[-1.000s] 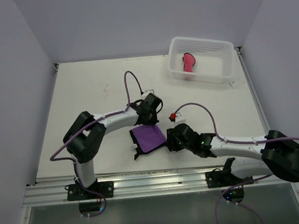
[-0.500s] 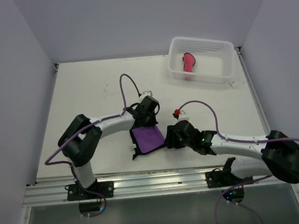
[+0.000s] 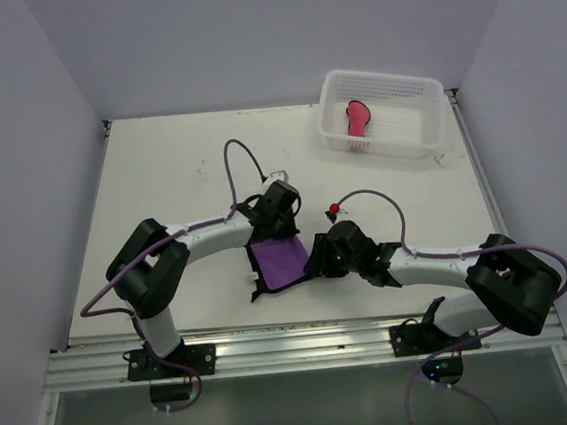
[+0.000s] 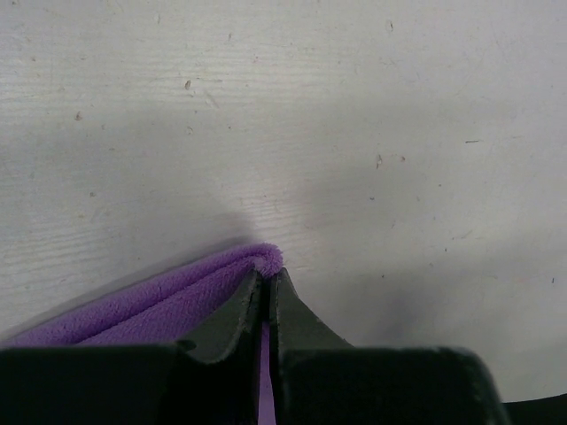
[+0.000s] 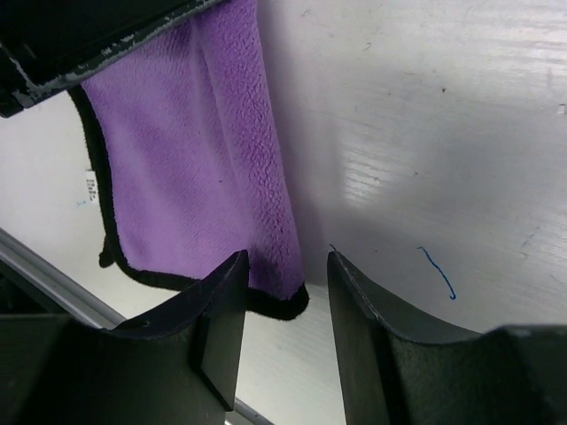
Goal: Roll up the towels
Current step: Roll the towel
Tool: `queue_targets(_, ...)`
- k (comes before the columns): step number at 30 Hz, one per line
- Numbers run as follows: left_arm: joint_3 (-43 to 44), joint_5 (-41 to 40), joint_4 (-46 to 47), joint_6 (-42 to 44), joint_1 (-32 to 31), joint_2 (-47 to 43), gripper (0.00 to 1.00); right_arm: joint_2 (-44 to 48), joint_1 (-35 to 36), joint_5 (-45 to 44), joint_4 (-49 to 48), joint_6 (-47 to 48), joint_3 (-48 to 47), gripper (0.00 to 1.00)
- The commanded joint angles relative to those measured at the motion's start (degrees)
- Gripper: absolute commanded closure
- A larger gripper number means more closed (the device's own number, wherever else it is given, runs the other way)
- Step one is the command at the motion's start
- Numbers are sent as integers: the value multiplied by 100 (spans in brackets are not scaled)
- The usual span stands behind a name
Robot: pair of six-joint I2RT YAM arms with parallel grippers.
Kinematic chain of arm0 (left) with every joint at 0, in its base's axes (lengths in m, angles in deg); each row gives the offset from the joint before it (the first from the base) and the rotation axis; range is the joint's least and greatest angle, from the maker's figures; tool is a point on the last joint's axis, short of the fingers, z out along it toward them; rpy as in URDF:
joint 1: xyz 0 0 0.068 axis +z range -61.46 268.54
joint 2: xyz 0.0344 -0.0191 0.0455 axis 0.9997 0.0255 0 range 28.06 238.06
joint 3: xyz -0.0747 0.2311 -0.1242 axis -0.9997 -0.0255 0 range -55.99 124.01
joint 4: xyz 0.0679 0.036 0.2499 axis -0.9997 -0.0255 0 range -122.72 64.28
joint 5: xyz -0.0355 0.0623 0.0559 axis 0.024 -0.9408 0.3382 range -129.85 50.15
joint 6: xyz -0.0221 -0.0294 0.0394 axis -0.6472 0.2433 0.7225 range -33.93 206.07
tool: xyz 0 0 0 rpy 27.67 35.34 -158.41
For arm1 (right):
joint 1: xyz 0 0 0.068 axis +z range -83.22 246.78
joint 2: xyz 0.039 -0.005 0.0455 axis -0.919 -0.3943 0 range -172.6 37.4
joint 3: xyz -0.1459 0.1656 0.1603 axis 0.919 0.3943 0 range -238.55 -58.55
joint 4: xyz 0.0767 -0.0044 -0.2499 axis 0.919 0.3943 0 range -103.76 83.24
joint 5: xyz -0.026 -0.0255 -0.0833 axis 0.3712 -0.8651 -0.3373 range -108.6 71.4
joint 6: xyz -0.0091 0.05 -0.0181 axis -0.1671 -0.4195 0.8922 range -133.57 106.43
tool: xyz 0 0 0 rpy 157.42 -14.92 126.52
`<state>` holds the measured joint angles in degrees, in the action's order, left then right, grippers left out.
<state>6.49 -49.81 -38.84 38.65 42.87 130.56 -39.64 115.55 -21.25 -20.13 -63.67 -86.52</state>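
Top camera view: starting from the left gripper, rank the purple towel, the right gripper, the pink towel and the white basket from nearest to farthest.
1. Purple towel: pinched in the left gripper, just nearer the bases.
2. Right gripper: at the towel's right edge.
3. Pink towel and white basket: far right corner; the towel lies inside the basket, too close to separate.

Lighting: even, bright, diffuse from overhead. Overhead view sharp throughout; soft short shadows beneath both arms. Left wrist view: broad grey shadow on the table [image 4: 372, 106], darkening toward 5 o'clock; near black fingers [image 4: 239, 328] blurred. Right wrist view: glare streak at 3 o'clock.
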Motion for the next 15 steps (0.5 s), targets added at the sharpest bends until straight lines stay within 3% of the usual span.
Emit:
queue_targets(1, -16, 37, 258, -57, 93, -213, 100, -119, -8, 239, -488, -236, 115, 56)
queue_targets(12, -34, 143, 302, -31, 234, -213, 100, -101, -17, 275, -391, -44, 99, 92)
queue_targets(15, -34, 178, 310, -31, 243, -186, 100, -22, -26, 108, -242, 211, 63, 97)
